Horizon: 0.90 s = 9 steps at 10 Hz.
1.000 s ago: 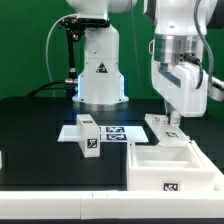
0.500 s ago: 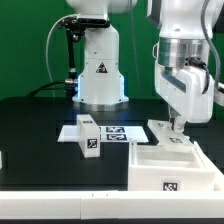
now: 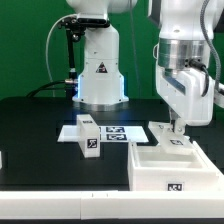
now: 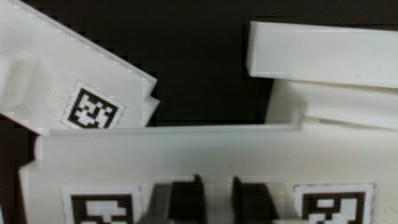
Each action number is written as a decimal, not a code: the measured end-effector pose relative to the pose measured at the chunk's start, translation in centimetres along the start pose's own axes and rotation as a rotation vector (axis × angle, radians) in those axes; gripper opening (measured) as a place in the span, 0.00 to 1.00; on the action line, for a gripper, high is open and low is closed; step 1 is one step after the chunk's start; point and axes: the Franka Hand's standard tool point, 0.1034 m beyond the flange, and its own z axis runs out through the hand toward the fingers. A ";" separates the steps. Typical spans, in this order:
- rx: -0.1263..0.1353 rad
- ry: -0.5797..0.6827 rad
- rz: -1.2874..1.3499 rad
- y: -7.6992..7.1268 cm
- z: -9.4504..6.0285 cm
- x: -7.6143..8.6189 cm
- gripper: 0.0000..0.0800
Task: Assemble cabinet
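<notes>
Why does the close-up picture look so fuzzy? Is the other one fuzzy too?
Wrist view: blurry all over, the white parts fill the picture and the tag has soft edges. Exterior view: sharper, but the white box is bright enough to lose detail against the black table, and a bluish light shows at the arm's base.

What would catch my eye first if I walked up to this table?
The big white robot arm on the exterior view's right stands out first, its gripper holding a flat white panel tilted at the back edge of the white box. Nearer the camera lies the cabinet's large white box, and further to the exterior view's left stands a small white block with a black-and-white tag.
</notes>
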 end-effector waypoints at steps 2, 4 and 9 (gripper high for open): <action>-0.014 0.011 -0.056 -2.0 0.0 0.5 0.08; 0.004 0.022 -0.041 -4.3 0.0 0.6 0.08; 0.047 0.056 0.041 -8.2 -0.2 0.5 0.08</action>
